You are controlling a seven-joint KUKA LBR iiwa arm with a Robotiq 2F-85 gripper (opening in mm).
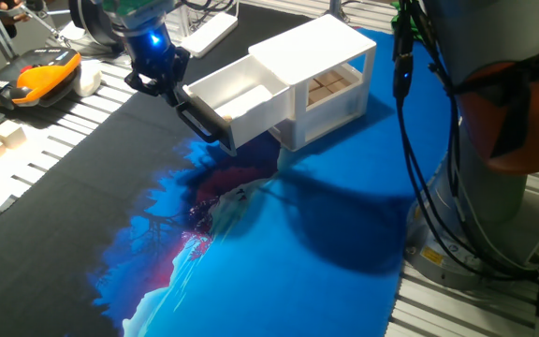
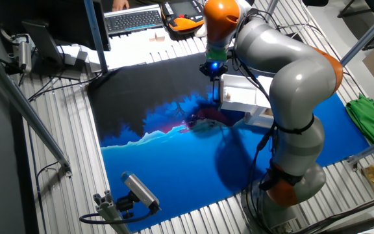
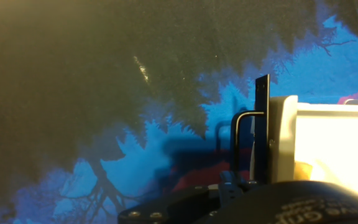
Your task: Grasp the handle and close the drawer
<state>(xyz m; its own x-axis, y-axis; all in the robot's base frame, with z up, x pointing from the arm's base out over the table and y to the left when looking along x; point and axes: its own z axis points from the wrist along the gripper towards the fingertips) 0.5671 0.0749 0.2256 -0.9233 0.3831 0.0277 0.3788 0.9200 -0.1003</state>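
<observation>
Gripper (image 1: 178, 94) of mine sits at the handle (image 1: 204, 124); whether it's clamped, I cannot tell. Drawer (image 1: 237, 96) stands open. Next, I open the gripper.

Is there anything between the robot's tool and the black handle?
Nothing: in one fixed view the tool sits right at the handle of the open drawer, with no object between them.

Robotics lab: slatted aluminium table (image 2: 63, 175), mounted camera (image 2: 138, 190), keyboard (image 2: 134, 20).
</observation>
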